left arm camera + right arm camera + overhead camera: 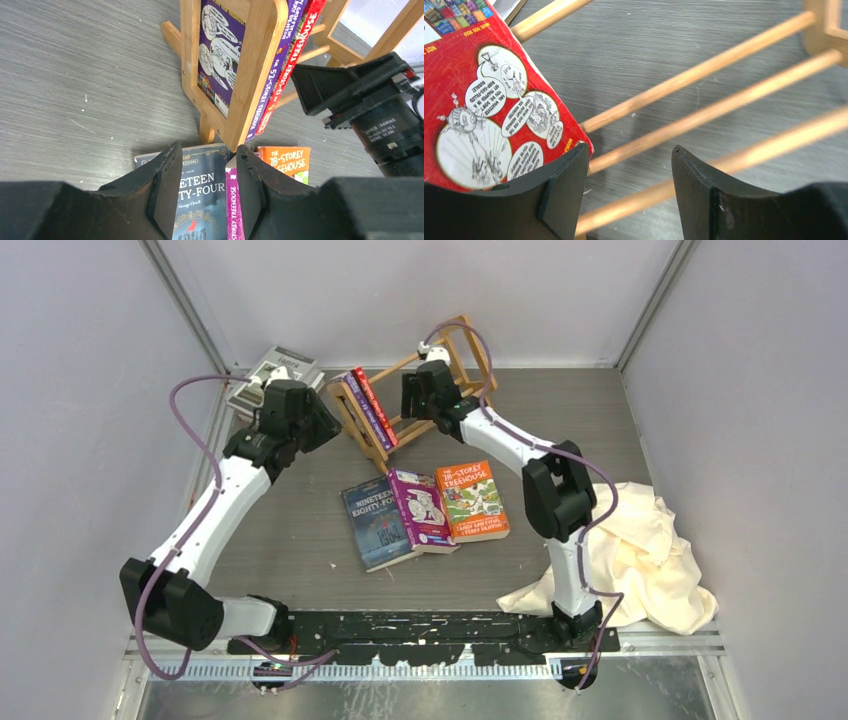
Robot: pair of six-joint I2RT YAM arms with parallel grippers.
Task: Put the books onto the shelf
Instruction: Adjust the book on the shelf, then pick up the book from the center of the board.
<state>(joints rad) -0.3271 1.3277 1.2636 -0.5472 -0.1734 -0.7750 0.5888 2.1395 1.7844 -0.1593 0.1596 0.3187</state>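
Red book [489, 95] cover, seemingly right-wrist only

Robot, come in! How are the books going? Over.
Left fingers, right fingers open, empty. Purple book, red book on shelf; three paperbacks flat on table. Cloth well aside.

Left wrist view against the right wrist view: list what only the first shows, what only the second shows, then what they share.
Only left wrist: the dark blue book and orange book lying flat on the table, and the purple book standing in the shelf. Only right wrist: the red book seen from its illustrated back cover. Both: the shelf, the red book, the table.
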